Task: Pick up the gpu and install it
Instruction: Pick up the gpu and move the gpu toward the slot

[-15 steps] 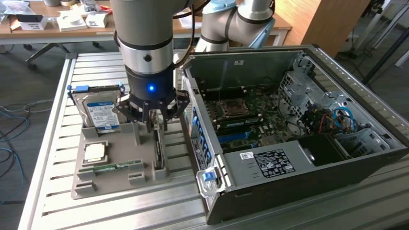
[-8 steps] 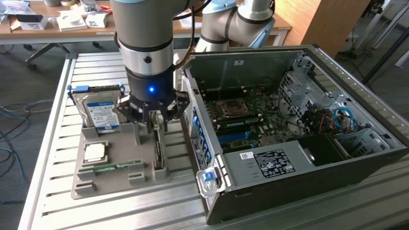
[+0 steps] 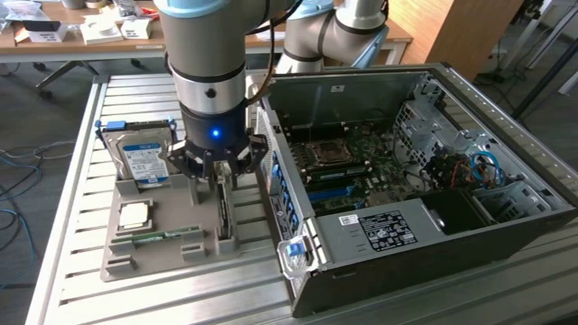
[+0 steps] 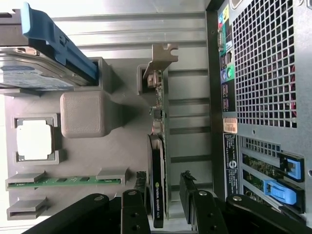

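Gripper [image 3: 216, 183] [image 4: 164, 176] low over the grey matte holder [image 3: 126, 261] [image 4: 122, 146]. Jaws spread, nothing grasped. Black fingers [image 4: 141, 195] straddle the gpu [image 3: 223, 217] [image 4: 158, 146], one on each flat side; the gap on the case side is clear.

Gpu stands on edge in a slot of the holder. Thin dark board with a glossy black shroud, and a pale notched metal bracket [image 4: 163, 53] at the far end.

Same holder carries:
- boxy silver hard drive [image 3: 145, 159] [image 4: 34, 78], upright, blue plastic frame
- square pale cpu [image 3: 134, 215] [image 4: 34, 140], flat in a recess
- narrow green memory stick [image 3: 167, 235] [image 4: 63, 181], on edge

Open case [image 3: 407, 237] [image 4: 263, 73] just beside the holder, with a perforated steel back. Ribbed aluminium table [image 3: 243, 291] below.
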Available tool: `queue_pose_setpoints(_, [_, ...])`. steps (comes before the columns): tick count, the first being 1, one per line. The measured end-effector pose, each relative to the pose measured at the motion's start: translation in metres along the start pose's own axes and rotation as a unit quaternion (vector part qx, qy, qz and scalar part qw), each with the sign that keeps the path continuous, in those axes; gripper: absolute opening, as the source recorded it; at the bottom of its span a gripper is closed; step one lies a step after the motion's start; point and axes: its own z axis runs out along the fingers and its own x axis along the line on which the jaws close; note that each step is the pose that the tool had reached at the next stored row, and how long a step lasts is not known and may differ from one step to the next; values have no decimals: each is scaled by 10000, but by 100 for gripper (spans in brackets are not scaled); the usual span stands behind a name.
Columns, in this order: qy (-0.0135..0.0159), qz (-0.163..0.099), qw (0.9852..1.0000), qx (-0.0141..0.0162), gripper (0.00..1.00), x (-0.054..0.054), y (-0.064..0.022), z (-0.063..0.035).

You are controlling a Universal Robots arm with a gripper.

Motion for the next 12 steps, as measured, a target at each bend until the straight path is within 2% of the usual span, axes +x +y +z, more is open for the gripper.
queue_pose_setpoints(12, [0, 0, 10000, 1, 42, 4, -11, 200])
